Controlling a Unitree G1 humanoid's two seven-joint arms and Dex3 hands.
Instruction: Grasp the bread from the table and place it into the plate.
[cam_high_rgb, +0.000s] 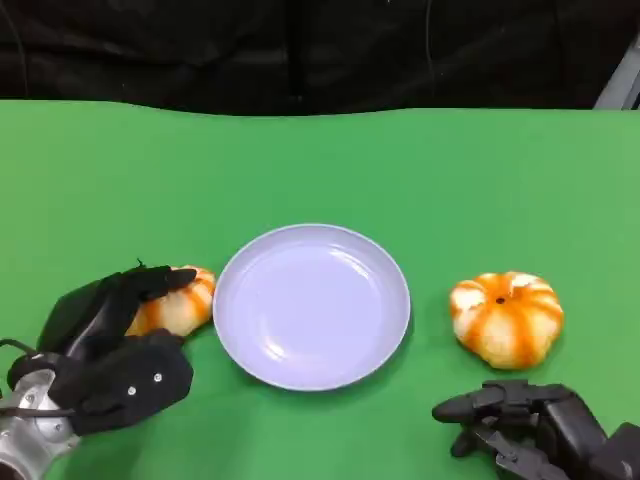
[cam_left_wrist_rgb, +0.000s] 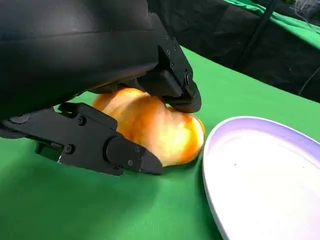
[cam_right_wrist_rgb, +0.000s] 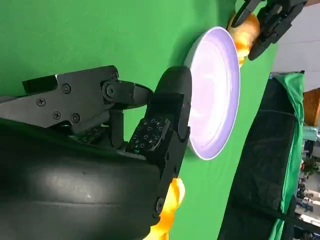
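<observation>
Two pumpkin-shaped bread rolls lie on the green bench (cam_high_rgb: 320, 160), one on each side of the pale plate (cam_high_rgb: 312, 305). The left roll (cam_high_rgb: 178, 302) lies just beside the plate's rim, still on the bench, with the left hand (cam_high_rgb: 110, 350) around it: in the left wrist view a finger arches over its top and another lies low along its near side, both seeming to touch the crust, though I cannot tell whether the grip is firm. The roll looks light, soft and easily dented, with a smooth glazed skin, so a gentle hold across its broad middle, fingers opposed, seems wiser than squeezing its lobes. The right roll (cam_high_rgb: 506, 318) lies well apart from the plate, with nothing on it. The right hand (cam_high_rgb: 520, 425) rests low near it, holding nothing, fingers loosely apart. Little stands in the way; the plate's raised rim is the main thing to lift over, and it may slide if nudged.
</observation>
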